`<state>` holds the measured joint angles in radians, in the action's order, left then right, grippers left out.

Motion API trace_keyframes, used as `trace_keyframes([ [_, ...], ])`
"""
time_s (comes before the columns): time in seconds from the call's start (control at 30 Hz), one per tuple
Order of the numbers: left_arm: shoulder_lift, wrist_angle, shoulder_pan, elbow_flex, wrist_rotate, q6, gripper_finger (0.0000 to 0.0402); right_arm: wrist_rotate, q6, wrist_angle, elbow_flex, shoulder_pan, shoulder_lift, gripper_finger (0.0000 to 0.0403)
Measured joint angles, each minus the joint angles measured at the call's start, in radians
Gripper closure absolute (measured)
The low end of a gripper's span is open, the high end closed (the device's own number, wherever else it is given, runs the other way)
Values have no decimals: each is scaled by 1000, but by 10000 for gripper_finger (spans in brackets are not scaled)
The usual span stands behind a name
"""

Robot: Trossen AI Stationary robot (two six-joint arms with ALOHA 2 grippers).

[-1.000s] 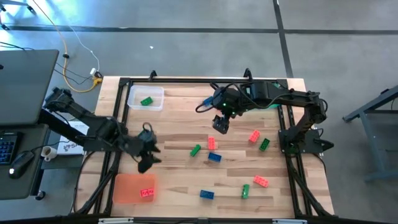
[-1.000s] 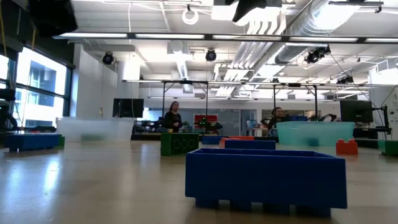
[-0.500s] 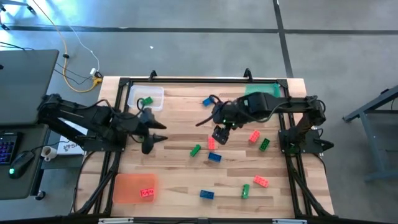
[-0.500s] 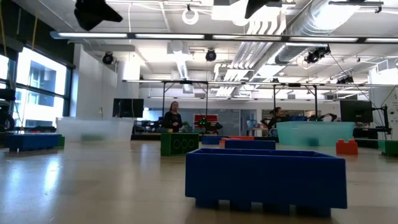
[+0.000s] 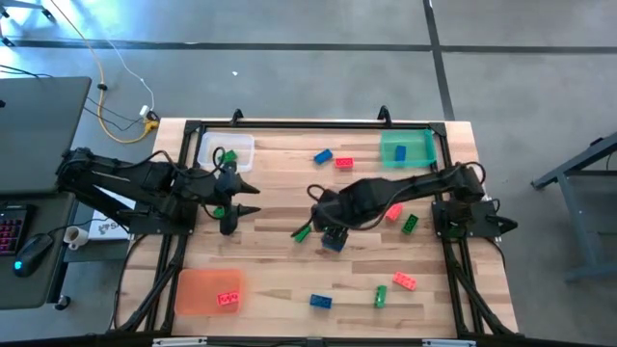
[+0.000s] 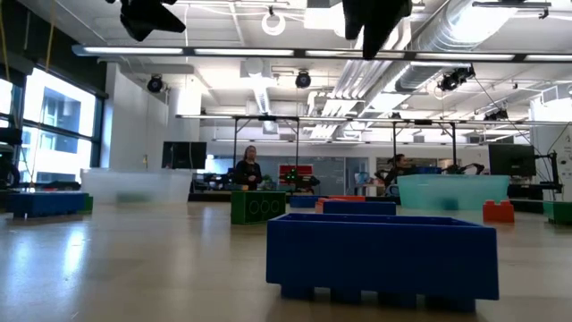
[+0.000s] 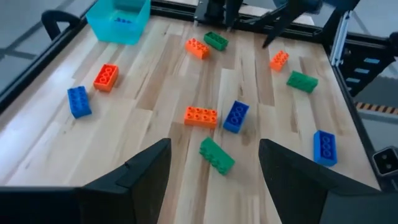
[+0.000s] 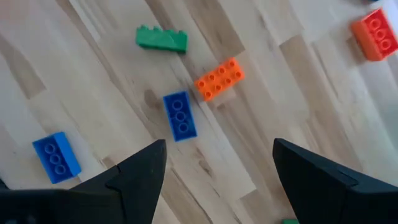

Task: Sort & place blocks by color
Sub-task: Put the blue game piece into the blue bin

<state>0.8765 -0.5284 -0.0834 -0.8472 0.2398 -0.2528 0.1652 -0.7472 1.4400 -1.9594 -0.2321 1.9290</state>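
R gripper [image 5: 333, 231] open, empty, above table centre; red block [image 8: 218, 78], blue block [image 8: 180, 116], green block [image 8: 161, 38] just under/ahead. L gripper [image 5: 229, 198] open, empty, beside clear tray [image 5: 227, 151].

The wooden worktop [image 5: 280, 280] stands on a grey concrete floor [image 5: 289, 77] crossed by dark seams, with a yellow cable [image 5: 116, 87] snaking over it and a dark desk [image 5: 34, 125] holding a keyboard [image 5: 12, 229] and mouse [image 5: 32, 251] off to one side. Beyond is an open workshop with tall bright windows [image 6: 54, 125], exposed ceiling ducts [image 6: 447, 45], strip lights [image 6: 241, 54] and two people [image 6: 248, 168] far back among metal frames [image 6: 268, 143].
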Motion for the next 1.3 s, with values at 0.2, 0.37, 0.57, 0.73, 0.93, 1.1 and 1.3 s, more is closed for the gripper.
trace_keyframes([
  [0.2, -30, -1, 0, 0, 31, 47, 171, -62, -37, 2, 0, 0, 63, 121],
  [0.37, -67, -1, 0, 0, 37, 47, 171, -69, -10, 20, 0, 0, 108, 121],
  [0.57, -101, -1, 0, 0, 49, 47, 171, -97, 50, 23, 0, 9, 168, 121],
  [0.73, -108, -2, 0, 0, 56, 41, 171, -141, 93, 18, 0, 20, 227, 121],
  [0.93, -108, -1, 0, 0, 56, 22, 171, -201, 122, 6, 0, 37, 295, 121],
  [1.1, -108, -1, 0, 0, 56, 20, 171, -212, 149, -7, 0, 40, 335, 121],
  [1.3, -108, 2, 0, 0, 56, 17, 171, -250, 169, -40, 0, 43, 381, 121],
])
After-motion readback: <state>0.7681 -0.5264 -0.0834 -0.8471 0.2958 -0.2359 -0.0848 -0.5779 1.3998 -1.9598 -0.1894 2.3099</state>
